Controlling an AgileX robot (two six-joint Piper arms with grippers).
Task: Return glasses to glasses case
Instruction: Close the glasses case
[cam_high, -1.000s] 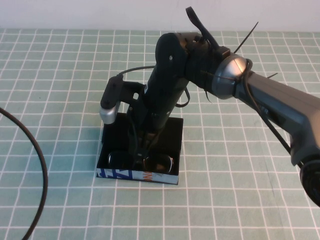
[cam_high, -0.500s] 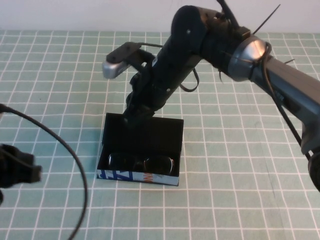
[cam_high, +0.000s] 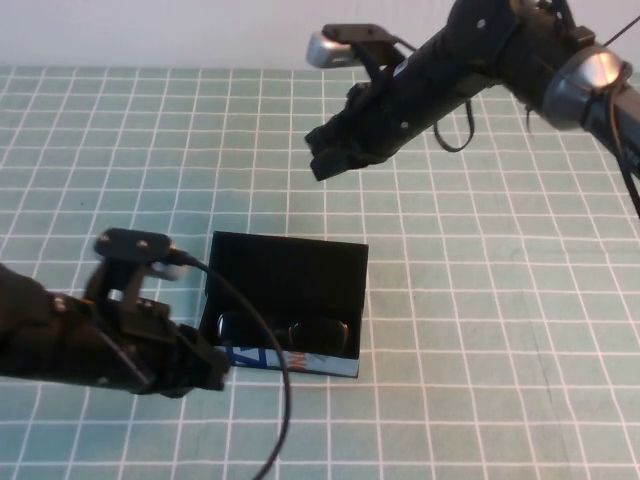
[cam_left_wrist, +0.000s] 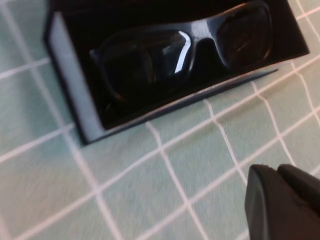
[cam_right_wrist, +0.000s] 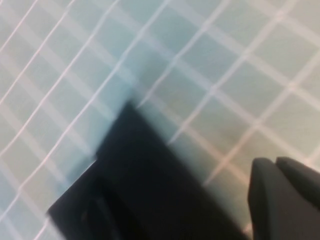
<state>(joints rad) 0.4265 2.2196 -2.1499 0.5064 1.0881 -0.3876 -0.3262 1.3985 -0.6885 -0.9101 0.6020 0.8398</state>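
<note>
At the near edge of the worktop (cam_high: 520, 400), the left gripper (cam_high: 205, 368) lay low, just beside the case (cam_high: 288, 268) at its front left corner, its arm slanting down over the checked cloth. Its fingers were closed. The glasses (cam_high: 285, 331) sat inside the case, along its front wall, lenses up, with the lid open behind them. They looked light, stiff and slick, with lenses that would scratch, so any hold seemed best at the bridge or a thick rim. The lid looked thin and light; I judged a push at its free edge would fold it shut, though the case might slide. Farther back, the right gripper (cam_high: 328, 155) hung high over the cloth beyond the case, well clear of it, fingers closed on nothing, arm reaching in from the right.
</note>
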